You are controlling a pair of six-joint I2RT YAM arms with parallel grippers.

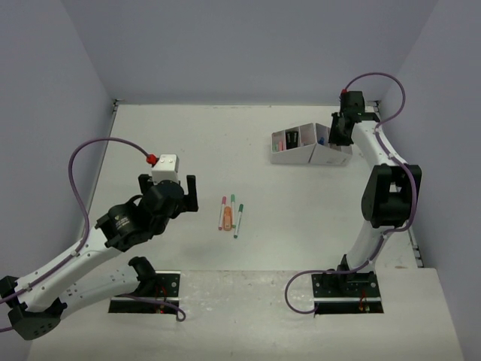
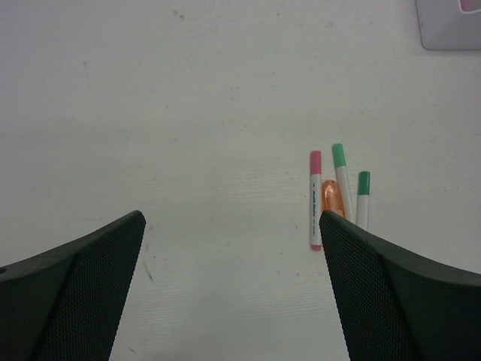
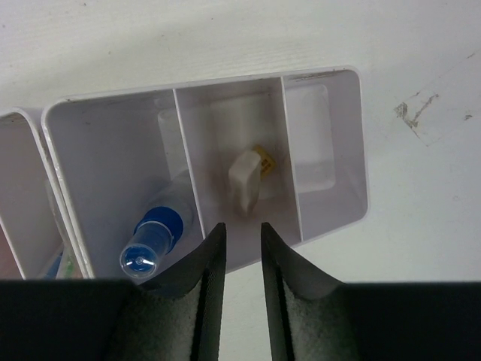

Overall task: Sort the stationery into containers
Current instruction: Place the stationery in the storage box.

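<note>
Left gripper (image 2: 231, 226) beside near-to-far pens (image 2: 315, 203), caps (image 2: 339, 154) far.

Faint print runs along the pink-capped pen (image 2: 315, 200), too small to read.

Even, diffuse overhead light is washing the white tabletop (image 1: 301, 188); shadows are lying soft; wrist views are showing near-field blur.

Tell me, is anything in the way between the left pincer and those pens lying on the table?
No, nothing visible is. The left pincer is open, and only bare table lies between it and the pens. They lie a little to one side, with an orange highlighter tucked among them.
</note>
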